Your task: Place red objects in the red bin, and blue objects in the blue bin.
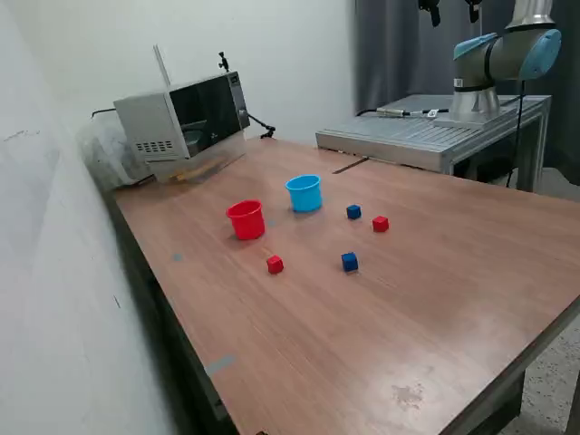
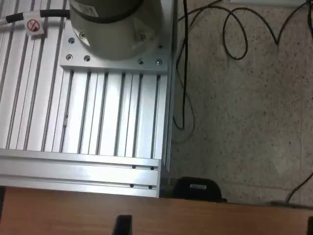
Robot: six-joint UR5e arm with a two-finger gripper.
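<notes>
Worktop (image 1: 435, 308): wooden, brown. Nearest the exterior camera, one red cube (image 1: 275, 264) and one blue cube (image 1: 350, 262) lie side by side but apart, blue at 3 o'clock of red. Farther back, the second red cube (image 1: 381, 224), with the second blue cube (image 1: 353, 212) just beside it at its 10 o'clock. All four rest loose on the wood.

Red bin (image 1: 246, 219) stands upright at 11 o'clock of the near red cube. Blue bin (image 1: 304, 193), upright, sits near the red bin at its 2 o'clock. Contents of either: cannot tell.

Grey box device (image 1: 186, 115) at the far corner. Arm base (image 1: 494, 68) on a ribbed metal plate (image 1: 426, 136), well apart from the cubes.

Pincer (image 1: 449, 11): raised at the frame's top edge, cropped; released.
</notes>
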